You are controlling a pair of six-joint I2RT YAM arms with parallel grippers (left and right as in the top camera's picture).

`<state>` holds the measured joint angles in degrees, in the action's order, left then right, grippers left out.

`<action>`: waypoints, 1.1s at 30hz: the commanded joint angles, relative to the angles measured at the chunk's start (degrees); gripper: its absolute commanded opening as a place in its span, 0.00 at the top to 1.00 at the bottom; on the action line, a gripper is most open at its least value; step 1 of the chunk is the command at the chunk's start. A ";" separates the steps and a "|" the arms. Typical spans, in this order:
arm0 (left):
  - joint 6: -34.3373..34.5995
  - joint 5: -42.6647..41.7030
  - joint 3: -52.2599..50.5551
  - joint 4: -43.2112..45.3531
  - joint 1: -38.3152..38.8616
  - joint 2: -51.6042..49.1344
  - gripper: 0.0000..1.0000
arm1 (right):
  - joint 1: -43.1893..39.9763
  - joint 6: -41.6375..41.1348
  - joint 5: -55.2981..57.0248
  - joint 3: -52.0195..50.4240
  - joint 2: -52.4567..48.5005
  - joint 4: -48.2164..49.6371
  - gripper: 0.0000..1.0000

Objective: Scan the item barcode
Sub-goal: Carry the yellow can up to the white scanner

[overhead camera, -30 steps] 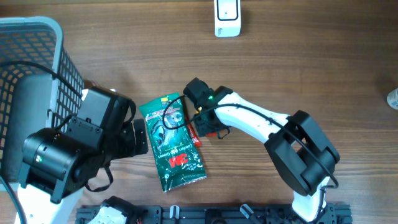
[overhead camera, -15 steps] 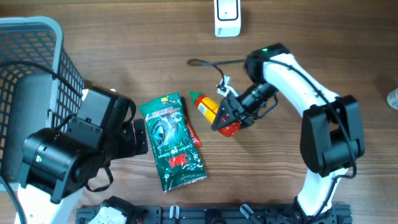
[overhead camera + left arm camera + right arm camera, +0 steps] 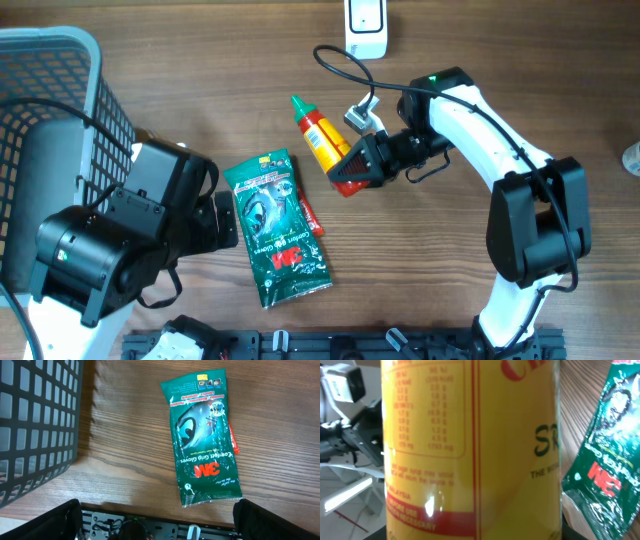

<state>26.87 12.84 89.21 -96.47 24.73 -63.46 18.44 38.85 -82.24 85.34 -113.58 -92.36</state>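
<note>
The item is a sauce bottle [image 3: 320,138] with a yellow label, red base and green tip. My right gripper [image 3: 355,165] is shut on its base and holds it above the table, tip pointing up and left, below the white scanner [image 3: 365,27] at the far edge. In the right wrist view the bottle's label [image 3: 470,450] fills the frame; no barcode shows there. My left gripper [image 3: 160,527] stands open with nothing between its fingers, hovering near the front edge beside a green gloves packet [image 3: 205,435].
The green gloves packet [image 3: 276,228] lies flat mid-table with a red strip [image 3: 311,216] at its right edge. A grey mesh basket [image 3: 60,110] stands at the left, its wall [image 3: 35,425] close to my left arm. A black cable [image 3: 340,68] loops near the scanner.
My right arm has lifted the bottle from beside the gloves packet and carried it up and away toward the scanner. The left arm has stayed still.
</note>
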 commanded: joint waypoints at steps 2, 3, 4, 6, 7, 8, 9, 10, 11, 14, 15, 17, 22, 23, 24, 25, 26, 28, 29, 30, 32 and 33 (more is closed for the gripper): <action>0.57 0.70 0.44 -0.02 -0.22 0.13 0.00 | 0.28 -1.46 -4.33 0.37 2.19 0.00 0.61; 0.57 0.70 0.44 -0.02 -0.22 0.13 0.00 | 0.28 -1.86 -3.96 0.37 2.19 0.00 0.61; 0.57 0.70 0.44 -0.02 -0.22 0.13 0.00 | 0.28 -2.12 -3.91 0.37 2.19 0.00 0.62; 0.57 0.70 0.44 -0.02 -0.22 0.13 0.00 | 0.28 -2.21 -3.89 0.37 2.21 0.00 0.61; 0.57 0.70 0.44 -0.02 -0.22 0.13 0.00 | 0.28 -2.14 -3.41 0.37 2.21 0.00 0.62; 0.57 0.70 0.44 -0.02 -0.22 0.13 0.00 | 0.28 -2.03 -2.73 0.37 2.21 0.00 0.61; 0.57 0.70 0.44 -0.02 -0.22 0.13 0.00 | 0.28 -1.95 -2.21 0.37 2.21 0.00 0.61; 0.57 0.70 0.44 -0.02 -0.22 0.13 0.00 | 0.28 -1.95 -2.16 0.37 2.21 0.00 0.61; 0.57 0.70 0.44 -0.02 -0.22 0.13 0.00 | 0.28 -1.97 -2.19 0.37 2.21 0.00 0.62; 0.57 0.70 0.44 -0.02 -0.22 0.13 0.00 | 0.28 -1.31 -1.97 0.37 2.21 0.02 0.61; 0.57 0.70 0.44 -0.02 -0.22 0.13 0.00 | 0.28 -1.16 -1.68 0.37 2.21 0.15 0.62; 0.57 0.70 0.44 -0.02 -0.22 0.13 0.00 | 0.28 -0.26 -1.36 0.37 2.21 0.09 0.62; 0.57 0.70 0.44 -0.02 -0.22 0.13 0.00 | 0.28 0.15 -1.81 0.37 2.21 0.15 0.62; 0.57 0.70 0.44 -0.02 -0.22 0.13 0.00 | 0.28 0.17 -1.81 0.37 2.21 0.15 0.62; 0.57 0.70 0.44 -0.02 -0.22 0.13 0.00 | 0.28 0.17 -1.88 0.37 2.21 0.17 0.62; 0.57 0.70 0.44 -0.02 -0.22 0.13 0.00 | 0.28 0.17 -2.51 0.37 2.21 0.15 0.62; 0.57 0.70 0.44 -0.02 -0.22 0.13 0.00 | 0.28 0.20 -3.15 0.37 2.21 0.15 0.62; 0.57 0.70 0.44 -0.02 -0.22 0.13 0.00 | 0.28 0.20 -3.56 0.37 2.21 0.17 0.62; 0.57 0.70 0.44 0.00 -0.22 0.13 0.00 | 0.28 0.17 -3.56 0.37 2.21 0.17 0.61; 0.57 0.70 0.44 -0.02 -0.22 0.13 0.00 | 0.28 0.20 -3.54 0.37 2.21 0.17 0.61; 0.57 0.70 0.44 -0.02 -0.22 0.13 0.00 | 0.28 0.17 -3.50 0.37 2.21 0.70 0.61; 0.57 0.70 0.44 -0.02 -0.20 0.13 0.00 | 0.28 0.17 -2.95 0.37 2.21 2.05 0.61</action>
<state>26.87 12.82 89.23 -96.47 24.73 -63.46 18.44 37.39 -82.91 85.34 -113.56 -91.81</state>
